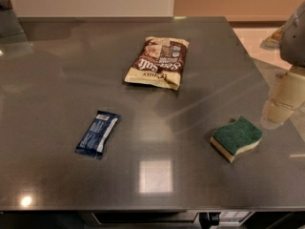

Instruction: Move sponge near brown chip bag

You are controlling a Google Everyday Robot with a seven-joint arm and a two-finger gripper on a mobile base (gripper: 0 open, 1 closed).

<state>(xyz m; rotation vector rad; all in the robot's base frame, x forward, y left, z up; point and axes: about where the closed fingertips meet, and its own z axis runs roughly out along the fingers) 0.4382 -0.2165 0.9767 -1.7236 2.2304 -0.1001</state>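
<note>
The sponge [236, 138], dark green on top over pale yellow foam, lies flat on the dark grey table [57, 80] at the right front. The brown chip bag [158, 62], cream and brown with white lettering, lies flat at the middle back. The two are well apart. My gripper [282, 104] hangs in from the right edge, up and to the right of the sponge and clear of it. It holds nothing.
A small dark blue bar wrapper [98, 133] lies at the left front. The table's front edge runs along the bottom and its right edge falls off behind the gripper. A wall stands beyond the far edge.
</note>
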